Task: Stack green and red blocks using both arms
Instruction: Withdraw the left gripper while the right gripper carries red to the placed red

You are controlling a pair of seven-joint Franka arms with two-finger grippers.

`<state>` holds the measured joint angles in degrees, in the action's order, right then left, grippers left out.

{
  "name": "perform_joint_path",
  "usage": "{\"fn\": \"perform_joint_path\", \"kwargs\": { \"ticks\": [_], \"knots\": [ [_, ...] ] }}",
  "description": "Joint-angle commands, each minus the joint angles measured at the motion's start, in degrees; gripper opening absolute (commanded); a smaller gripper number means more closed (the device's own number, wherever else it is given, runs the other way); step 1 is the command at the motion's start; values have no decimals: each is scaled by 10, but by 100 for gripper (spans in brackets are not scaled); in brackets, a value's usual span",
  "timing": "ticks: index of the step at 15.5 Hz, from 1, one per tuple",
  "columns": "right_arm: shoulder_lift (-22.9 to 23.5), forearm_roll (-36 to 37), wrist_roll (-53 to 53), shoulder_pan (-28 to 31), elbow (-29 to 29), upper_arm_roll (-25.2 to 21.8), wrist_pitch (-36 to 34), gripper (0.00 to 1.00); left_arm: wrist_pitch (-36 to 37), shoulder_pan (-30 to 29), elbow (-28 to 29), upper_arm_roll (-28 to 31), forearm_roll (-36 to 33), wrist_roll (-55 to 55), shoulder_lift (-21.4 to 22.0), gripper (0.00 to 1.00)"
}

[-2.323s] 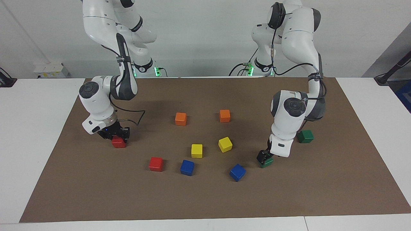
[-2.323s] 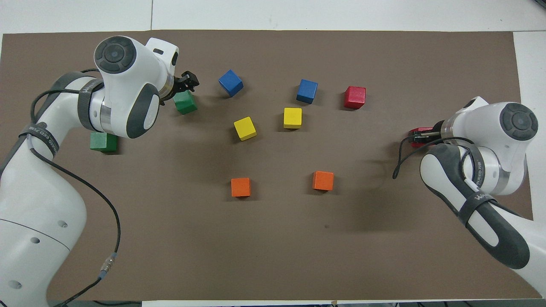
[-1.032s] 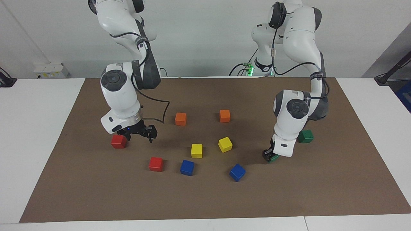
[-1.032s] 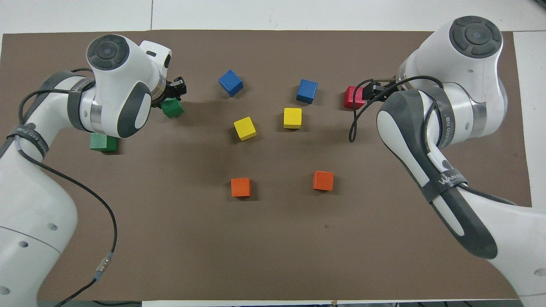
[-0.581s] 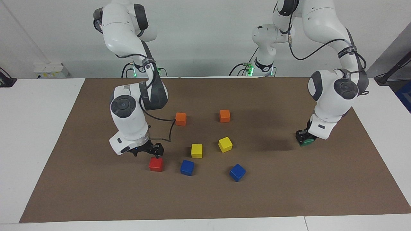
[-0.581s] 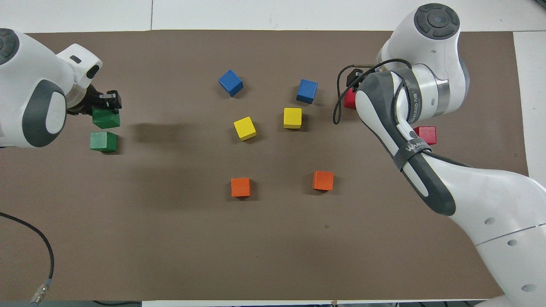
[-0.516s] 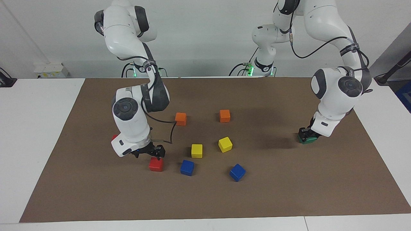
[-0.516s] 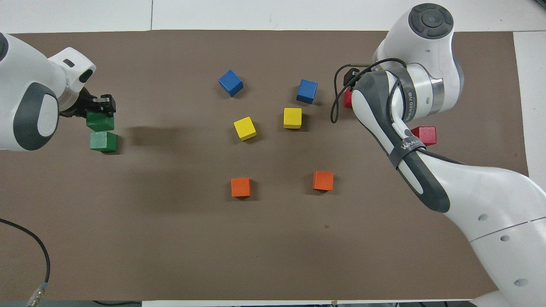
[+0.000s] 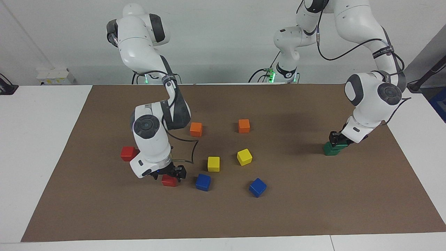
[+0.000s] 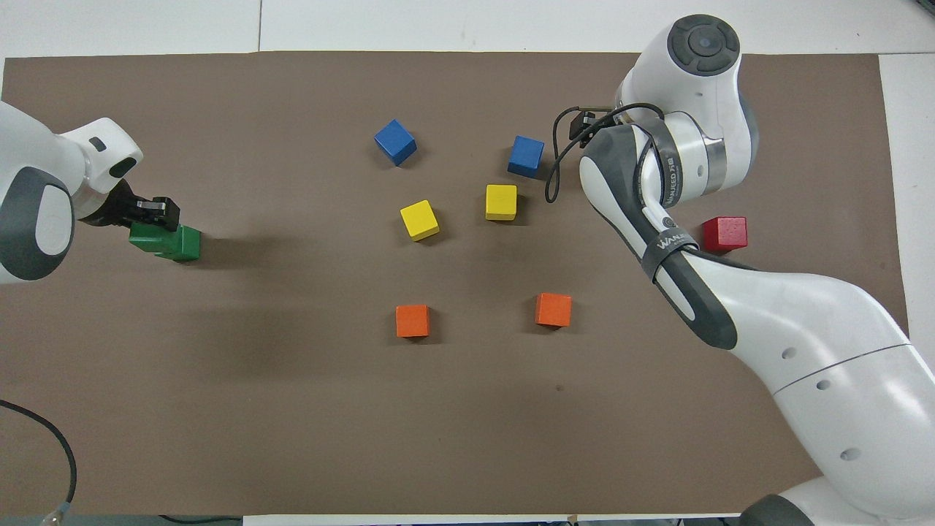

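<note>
My left pincer (image 9: 337, 139) is clamped on a green block (image 9: 339, 146), which it holds just above the second green block (image 9: 329, 150) at the left arm's end of the tabletop (image 9: 313, 216); from overhead the held block (image 10: 150, 237) overlaps the lower one (image 10: 186, 245), a little askew from it. My right pincer (image 9: 169, 173) is open above the tabletop toward the right arm's end, its fingers (image 9: 180, 172) over a red block (image 9: 169, 181) but not gripping it. In the overhead view this pincer (image 10: 584, 126) is mostly hidden by my own arm, and so is that block. The other red block (image 9: 128, 153) lies free on the brown mat, nearer to the robots than the one under my right pincer and closer to the right arm's end; from overhead it (image 10: 724, 234) shows clear of my arm. Beside the red block under my right pincer sits a blue cube (image 9: 203, 182), with a second blue cube (image 9: 257, 187) farther toward the left arm's end. Two yellow cubes (image 9: 213, 164) (image 9: 244, 157) lie mid-mat, nearer to the robots than the blue ones, and two orange cubes (image 9: 196, 129) (image 9: 244, 126) lie nearer still, well apart from both pincers.
</note>
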<state>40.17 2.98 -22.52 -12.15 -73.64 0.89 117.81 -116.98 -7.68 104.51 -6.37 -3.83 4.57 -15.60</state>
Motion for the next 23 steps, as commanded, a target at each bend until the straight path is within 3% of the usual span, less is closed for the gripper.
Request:
{"fn": "perform_joint_path", "kwargs": {
  "ticks": [1,8,12,13,16,18,20,21,22,23],
  "knots": [
    [6,13,-14,5,-21,3,30,100,-31,-20,50,-2,47,13,34,0],
    [-2,11,-19,5,-55,3,31,100,-49,-20,52,0,49,47,36,0],
    [-8,12,-16,9,-82,3,65,100,-73,-20,63,0,48,53,35,0],
    [-9,11,-19,9,-84,3,66,96,-77,-21,68,0,48,59,36,0],
    [-10,5,-21,8,-87,3,66,66,-77,-25,69,0,48,60,36,0],
    [-10,4,-28,7,-87,3,64,52,-78,-25,73,0,48,60,36,0],
    [-11,3,-29,5,-86,3,62,29,-79,-25,75,0,48,60,37,0],
    [-11,3,-29,6,-86,3,61,16,-80,-25,76,0,48,60,36,25],
    [-11,3,-28,7,-85,3,59,5,-81,-25,77,0,48,59,36,70],
    [-11,4,-26,7,-83,3,54,0,-83,-25,80,0,48,60,36,100]
  ]
}}
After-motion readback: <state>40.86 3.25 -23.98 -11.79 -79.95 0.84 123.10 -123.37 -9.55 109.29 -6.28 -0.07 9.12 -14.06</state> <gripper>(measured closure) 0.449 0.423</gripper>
